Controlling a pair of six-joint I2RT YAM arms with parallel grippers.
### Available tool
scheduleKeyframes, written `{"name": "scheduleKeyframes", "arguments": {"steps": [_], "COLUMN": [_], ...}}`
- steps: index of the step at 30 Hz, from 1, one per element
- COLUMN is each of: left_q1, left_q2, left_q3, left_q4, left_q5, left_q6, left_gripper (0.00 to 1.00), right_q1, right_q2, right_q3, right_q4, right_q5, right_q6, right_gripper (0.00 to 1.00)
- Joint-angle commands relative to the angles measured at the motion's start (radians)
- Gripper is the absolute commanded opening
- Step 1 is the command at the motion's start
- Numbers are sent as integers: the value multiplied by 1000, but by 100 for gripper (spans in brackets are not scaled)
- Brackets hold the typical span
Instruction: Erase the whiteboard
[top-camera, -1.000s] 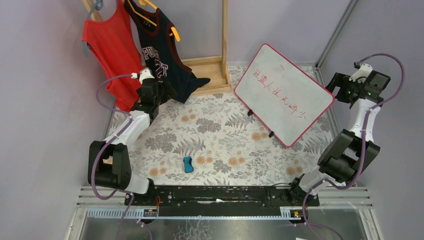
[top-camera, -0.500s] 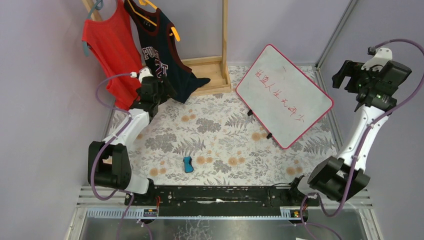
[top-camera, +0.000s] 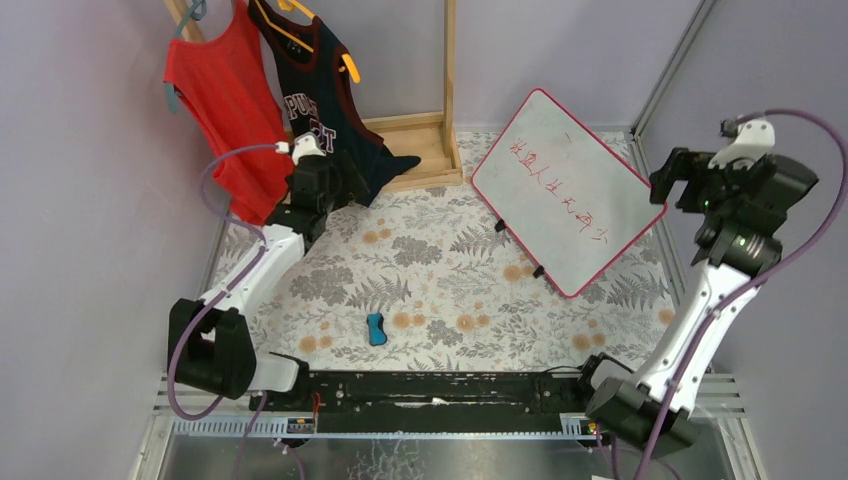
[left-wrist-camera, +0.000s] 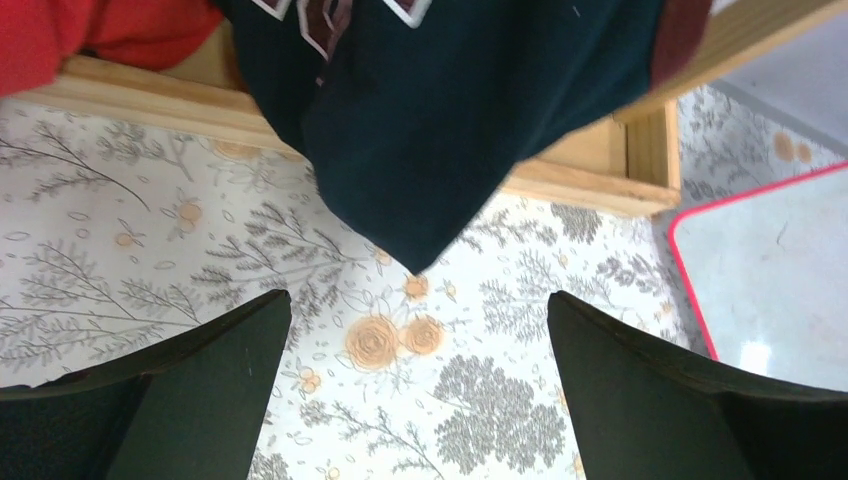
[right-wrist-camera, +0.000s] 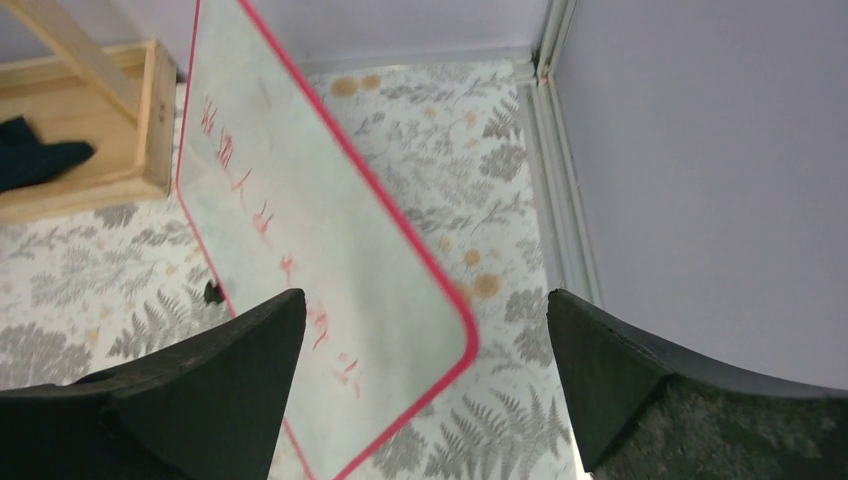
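Right pincer (top-camera: 672, 180) nearer whiteboard (right-wrist-camera: 300, 230) now, board's lower edge behind finger.

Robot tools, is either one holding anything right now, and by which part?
Nothing is held. The left tool and right tool are both open and empty; the small blue eraser lies untouched on the floral tablecloth.

Left arm (top-camera: 262, 262) stretched far forward, left gripper (left-wrist-camera: 418, 310) spread wide, nothing between its fingers. Right arm (top-camera: 700, 305) reared high, right gripper (right-wrist-camera: 425, 305) gaping too, empty, angled downward.
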Motion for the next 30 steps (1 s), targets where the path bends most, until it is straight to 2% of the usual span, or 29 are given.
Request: {"name": "scheduleKeyframes", "arguments": {"steps": [1,5,10,11,13,14,19,24,30], "left_q1": [-48,-72,-99,-106,-124,-139,-255,-371,-474], "left_q2": [-19,-68,-187,-208,-241,-253,-249,-188,-145], "left_q3": [33,7,-62,-71,-85,-88,-100,-122,-91], "left_q4": [-95,-163,-239,-256,-288,-305,-417,-490,-647], "left_q5": [5,58,79,84,95,103,101,60,38], "left_q6": [-6,-32,-59,-63,-72,-75,-105,-160,-285], "left_gripper": [100,100,96,95,92,91,89,87,70], "right_q1": [8,8,8,7,8,8,8,9,7], "right_q2": [-179,-314,-453,-463,-472,-475,-507,-525,-533], "right_q3": [-117,-236,-359,-380,-412,-431,-508,-514,-507], "right_q4": [-69,-108,-123,-130,-136,-134,-96,-88,-96], "right_q5": [-15,6,8,6,-4,-9,-9,-10,8], "right_q6": [-24,-9,24,27,31,35,48,52,57], "right_gripper": [96,93,82,79,63,59,65,68,71]}}
